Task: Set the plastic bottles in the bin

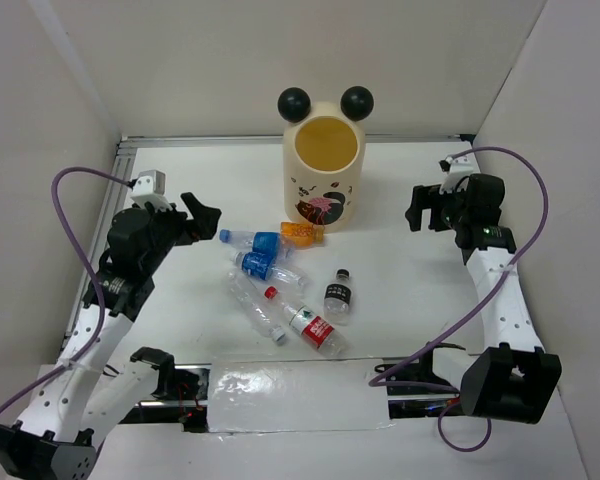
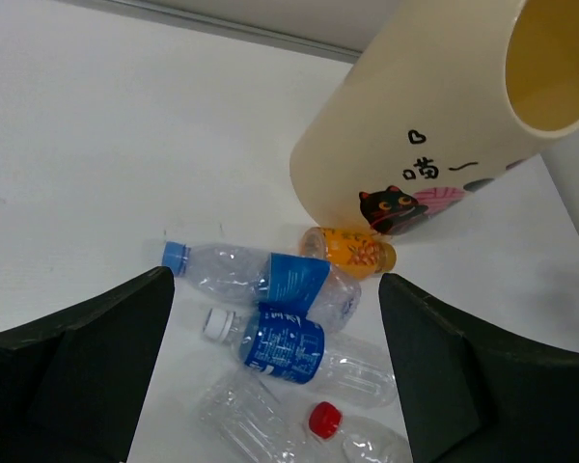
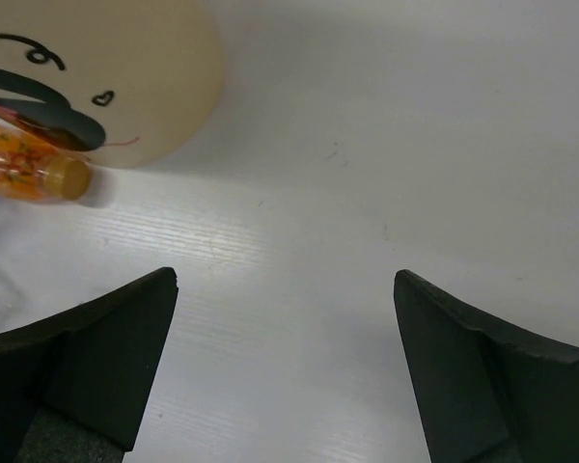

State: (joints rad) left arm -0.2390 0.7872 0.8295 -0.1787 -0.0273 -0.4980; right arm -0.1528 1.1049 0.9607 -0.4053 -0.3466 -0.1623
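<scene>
White matte counter (image 1: 420, 300), enclosed by plain pale walls (image 1: 220, 60). One bin (image 1: 325, 190), tall smooth cream cylinder, yellow inside, two black ball ears on the rim, cartoon print on its side, upright at far centre; black left gripper (image 1: 208, 220) and right gripper (image 1: 412, 207) either side of it, jaws wide apart, holding nothing. Plastic bottles on the counter before the bin, none inside: two clear blue-labelled (image 1: 265, 243) (image 1: 255, 265), one red-labelled (image 1: 315, 328), one crumpled unlabelled (image 1: 252, 305), one black-labelled (image 1: 338, 296), one orange bottle (image 1: 302, 233) at the bin's base.
</scene>
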